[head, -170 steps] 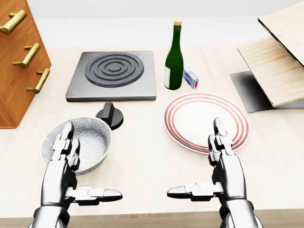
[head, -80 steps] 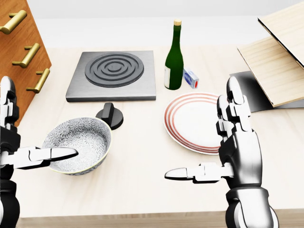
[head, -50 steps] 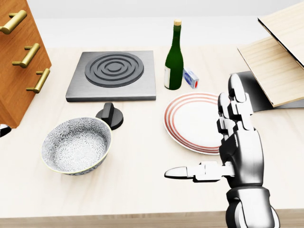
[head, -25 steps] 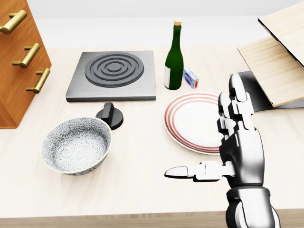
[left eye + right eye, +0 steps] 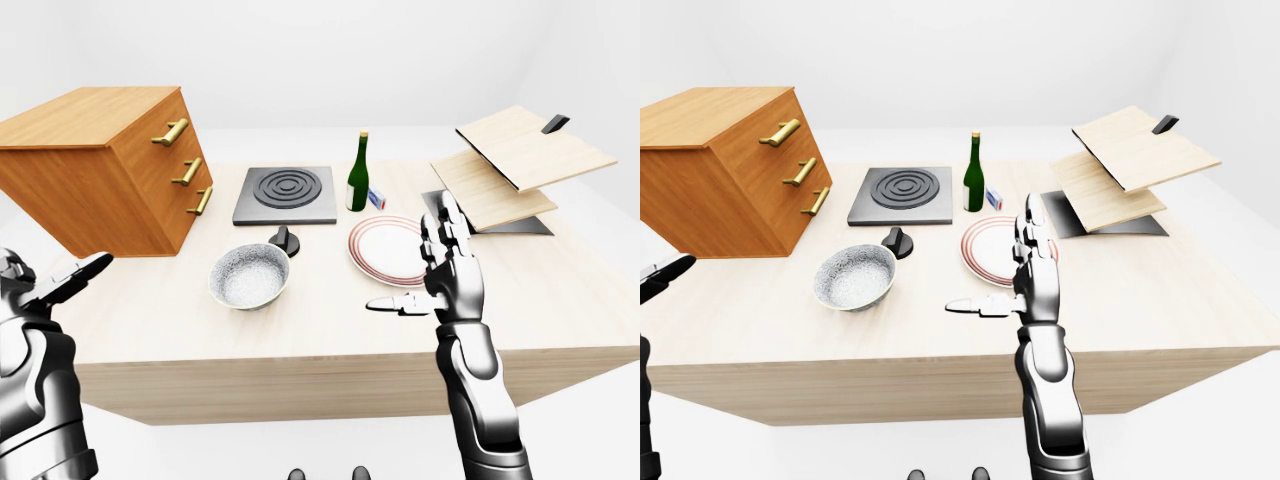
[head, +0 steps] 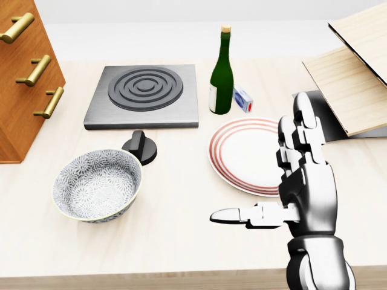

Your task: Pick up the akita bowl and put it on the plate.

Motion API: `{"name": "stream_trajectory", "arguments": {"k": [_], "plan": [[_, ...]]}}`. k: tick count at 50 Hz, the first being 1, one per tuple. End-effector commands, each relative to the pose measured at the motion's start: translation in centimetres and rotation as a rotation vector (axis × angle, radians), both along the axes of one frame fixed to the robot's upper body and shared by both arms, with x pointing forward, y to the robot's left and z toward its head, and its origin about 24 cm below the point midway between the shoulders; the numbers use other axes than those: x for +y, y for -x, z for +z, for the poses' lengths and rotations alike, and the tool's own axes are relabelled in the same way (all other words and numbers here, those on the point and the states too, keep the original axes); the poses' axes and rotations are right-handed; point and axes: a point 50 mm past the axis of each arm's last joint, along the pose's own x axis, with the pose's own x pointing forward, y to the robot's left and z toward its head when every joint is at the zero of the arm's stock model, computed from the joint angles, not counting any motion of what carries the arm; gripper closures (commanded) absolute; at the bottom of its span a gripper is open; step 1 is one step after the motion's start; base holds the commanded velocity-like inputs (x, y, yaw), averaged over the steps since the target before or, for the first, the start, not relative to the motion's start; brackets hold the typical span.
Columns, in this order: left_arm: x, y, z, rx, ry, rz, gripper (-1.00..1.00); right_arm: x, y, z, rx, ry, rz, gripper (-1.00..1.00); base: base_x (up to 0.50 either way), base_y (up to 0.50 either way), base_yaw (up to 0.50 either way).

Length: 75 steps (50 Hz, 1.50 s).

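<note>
desk [image 6: 181,229]: pale wood, matt, faint grain
akita bowl [image 6: 97,185]: glazed ceramic look, grey flower-speckled, smooth cream rim
plate [image 6: 245,154]: smooth, white, red rings, light sheen
right hand [image 6: 305,193]: polished silver metal, glossy, darker joints
bottle [image 6: 221,75]: glossy green glass, pale paper label
hob [image 6: 144,95]: dark grey, matt, ridged rings
knob [image 6: 140,147]: black, matt
cabinet [image 5: 100,175]: reddish-brown wood, shiny brass handles [image 6: 17,27]
boards [image 6: 354,78]: light wood, matt, upper right

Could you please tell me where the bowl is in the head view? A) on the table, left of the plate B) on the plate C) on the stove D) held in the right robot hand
A: the bowl sits on the table, left of the plate and apart from it.
</note>
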Motion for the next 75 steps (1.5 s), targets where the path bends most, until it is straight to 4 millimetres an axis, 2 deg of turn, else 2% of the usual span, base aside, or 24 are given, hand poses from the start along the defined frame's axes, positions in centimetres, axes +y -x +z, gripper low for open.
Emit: {"name": "stream_trajectory", "arguments": {"k": [1, 9, 12, 33, 75], "plan": [[0.4, 0.2, 0.0, 0.001, 0.011, 0.023, -1.0, 0.1, 0.0, 0.1, -0.004, -0.007, 0.001, -1.0, 0.0, 0.0, 0.0], [1.0, 0.5, 0.0, 0.0, 0.026, 0.06, -1.0, 0.1, -0.1, 0.0, 0.002, -0.001, 0.002, -1.0, 0.0, 0.0, 0.0], [2.0, 1.2, 0.1, -0.004, 0.041, 0.1, -1.0, 0.0, 0.0, 0.1, -0.005, -0.004, -0.002, -1.0, 0.0, 0.0, 0.0], [5.1, 3.5, 0.2, 0.001, 0.081, 0.199, -1.0, -0.2, 0.0, 0.2, -0.01, 0.001, -0.021, -1.0, 0.0, 0.0, 0.0], [5.5, 3.9, 0.5, -0.009, 0.086, 0.229, -1.0, -0.1, 0.0, 0.1, -0.003, -0.028, -0.012, -1.0, 0.0, 0.0, 0.0]]}}
